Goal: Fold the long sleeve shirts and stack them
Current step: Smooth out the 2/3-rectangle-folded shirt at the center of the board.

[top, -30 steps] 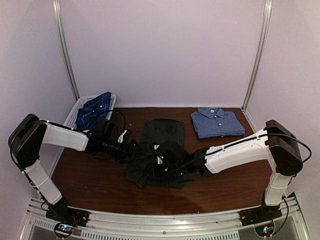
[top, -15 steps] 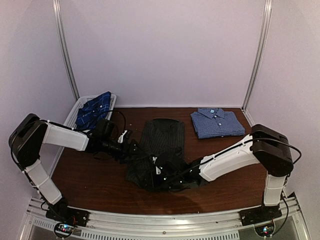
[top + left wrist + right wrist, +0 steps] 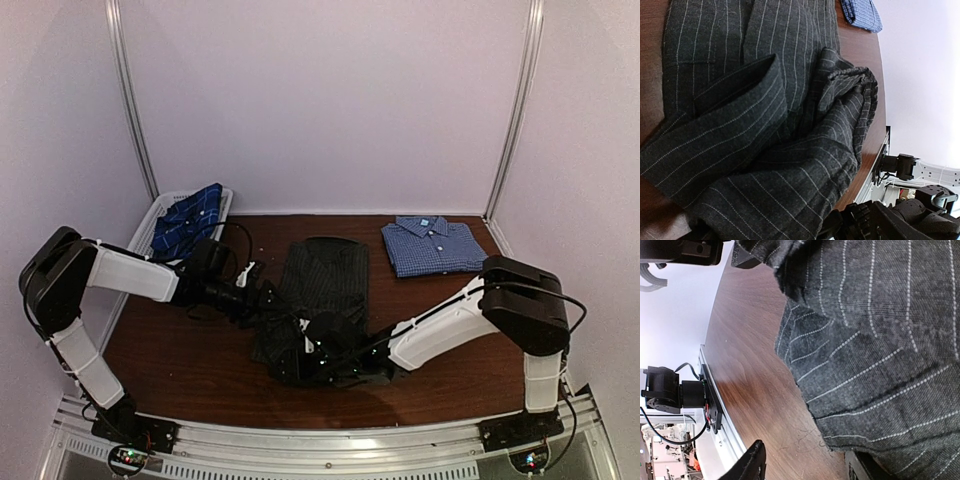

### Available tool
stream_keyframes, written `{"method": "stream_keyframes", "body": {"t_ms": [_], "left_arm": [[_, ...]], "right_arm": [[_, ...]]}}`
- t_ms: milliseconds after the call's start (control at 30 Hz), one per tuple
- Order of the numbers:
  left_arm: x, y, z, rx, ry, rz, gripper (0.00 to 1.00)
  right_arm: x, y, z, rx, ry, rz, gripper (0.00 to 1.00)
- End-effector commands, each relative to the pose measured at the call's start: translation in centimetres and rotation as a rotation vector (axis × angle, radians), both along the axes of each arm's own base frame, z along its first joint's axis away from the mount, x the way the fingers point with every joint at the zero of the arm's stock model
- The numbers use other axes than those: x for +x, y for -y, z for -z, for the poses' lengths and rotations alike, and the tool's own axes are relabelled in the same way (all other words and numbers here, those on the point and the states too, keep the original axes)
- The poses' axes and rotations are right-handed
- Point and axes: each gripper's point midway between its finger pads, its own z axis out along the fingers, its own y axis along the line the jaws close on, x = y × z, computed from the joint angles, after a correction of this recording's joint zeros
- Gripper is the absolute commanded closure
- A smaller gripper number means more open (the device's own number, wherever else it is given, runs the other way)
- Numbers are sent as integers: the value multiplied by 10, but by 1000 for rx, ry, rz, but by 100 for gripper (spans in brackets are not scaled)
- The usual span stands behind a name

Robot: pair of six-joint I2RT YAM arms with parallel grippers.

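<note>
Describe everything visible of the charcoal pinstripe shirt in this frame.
The charcoal pinstripe shirt is woven cloth, dark grey with thin pale dotted stripes. It lies midway across the wooden table, far half flat, near half bunched into rumpled folds. The right pincer sits open at its near hem; the left pincer is open at its left edge.

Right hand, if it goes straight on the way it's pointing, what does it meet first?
The pinstriped shirt; its hem lies right ahead of the right hand, though depth is hard to judge.
</note>
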Motion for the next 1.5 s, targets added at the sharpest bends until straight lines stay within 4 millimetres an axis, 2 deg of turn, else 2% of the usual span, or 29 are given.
{"method": "stream_keyframes", "body": {"t_ms": [0, 100, 333, 633, 1033, 1267, 1467], "left_arm": [[4, 6, -8, -22, 36, 22, 11], [3, 6, -8, -23, 36, 25, 11], [2, 4, -8, -21, 40, 23, 11], [4, 4, -13, -10, 63, 28, 10], [19, 1, -22, 0, 100, 2, 3], [45, -3, -36, -7, 152, -34, 2], [63, -9, -43, 0, 182, -70, 2]], "right_arm": [[9, -3, 2, 13, -6, 54, 48], [11, -5, -6, 36, 1, 64, 53], [17, -10, -26, 72, 26, 79, 78], [41, -1, -44, 53, 89, 147, 99], [88, 24, -68, 40, 169, 239, 100], [129, 52, -72, 2, 214, 320, 100], [155, 64, -75, -30, 259, 346, 100]]}}
